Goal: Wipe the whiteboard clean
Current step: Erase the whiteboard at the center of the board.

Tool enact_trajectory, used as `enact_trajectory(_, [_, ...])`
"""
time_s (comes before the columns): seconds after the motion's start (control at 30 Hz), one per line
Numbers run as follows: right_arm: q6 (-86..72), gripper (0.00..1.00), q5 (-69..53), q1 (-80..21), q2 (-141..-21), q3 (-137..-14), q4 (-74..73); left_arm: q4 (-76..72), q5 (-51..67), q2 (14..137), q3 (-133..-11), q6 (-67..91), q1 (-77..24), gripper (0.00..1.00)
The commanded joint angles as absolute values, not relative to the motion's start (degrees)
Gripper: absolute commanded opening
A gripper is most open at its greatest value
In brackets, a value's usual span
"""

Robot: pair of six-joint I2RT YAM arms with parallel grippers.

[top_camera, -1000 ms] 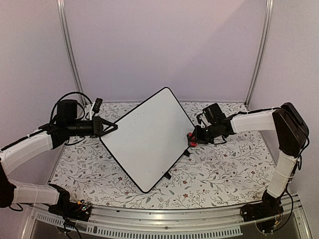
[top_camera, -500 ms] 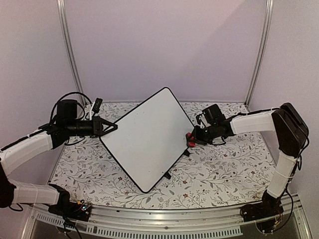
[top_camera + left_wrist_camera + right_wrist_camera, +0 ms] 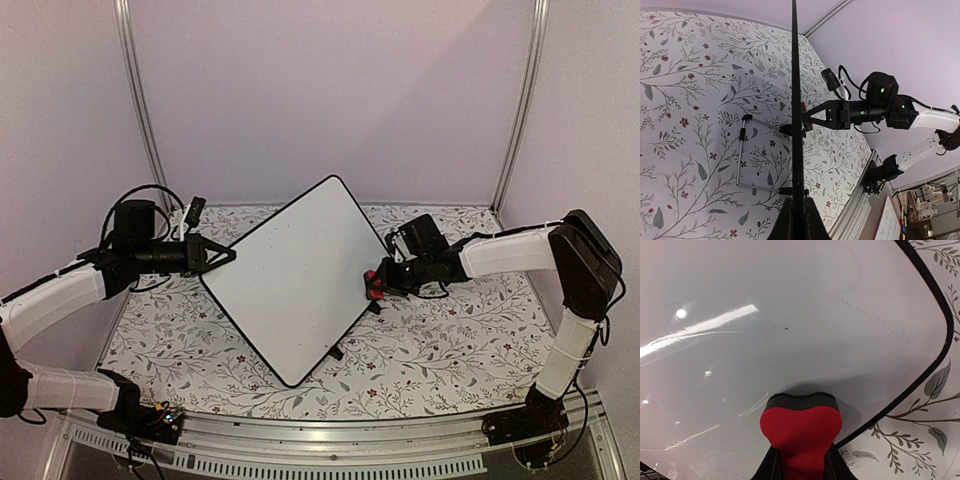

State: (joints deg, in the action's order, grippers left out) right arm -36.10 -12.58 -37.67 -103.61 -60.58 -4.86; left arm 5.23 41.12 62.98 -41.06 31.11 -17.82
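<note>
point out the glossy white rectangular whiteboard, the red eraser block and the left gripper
glossy white rectangular whiteboard (image 3: 290, 280): top external view, middle of its white face
red eraser block (image 3: 801, 430): right wrist view, its red face
left gripper (image 3: 230, 255): top external view, between its fingertips

**Left arm** (image 3: 55, 300) and **right arm** (image 3: 505, 250): links are sheathed in white wrapping between black joint housings. Left gripper (image 3: 230, 254) and right gripper (image 3: 377, 283) are finished black. Black cables (image 3: 150, 192) are looped at the left wrist.

You have one whiteboard (image 3: 295, 280), one red eraser (image 3: 801, 430) and two end effectors, the left end effector (image 3: 230, 255) and the right end effector (image 3: 384, 282), over one floral-patterned surface (image 3: 440, 350).
</note>
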Motion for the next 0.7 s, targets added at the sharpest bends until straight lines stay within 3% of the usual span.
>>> enact_trajectory(0.0, [-37.2,0.0,-16.1,-40.9,-103.6,-58.0,-3.6,5.0,46.1,63.4,-40.4,27.8,-18.6,0.0])
enact_trajectory(0.5, [-39.1,0.0,-19.6,-45.0,-100.5,-57.5,-2.7,5.0,46.1,63.3,-40.3,27.8,-18.6,0.0])
enact_trajectory(0.67, [-33.6,0.0,-15.8,-45.3,-96.4,-61.3,-7.5,5.0,46.0,63.2,-40.3,27.8,-18.6,0.0])
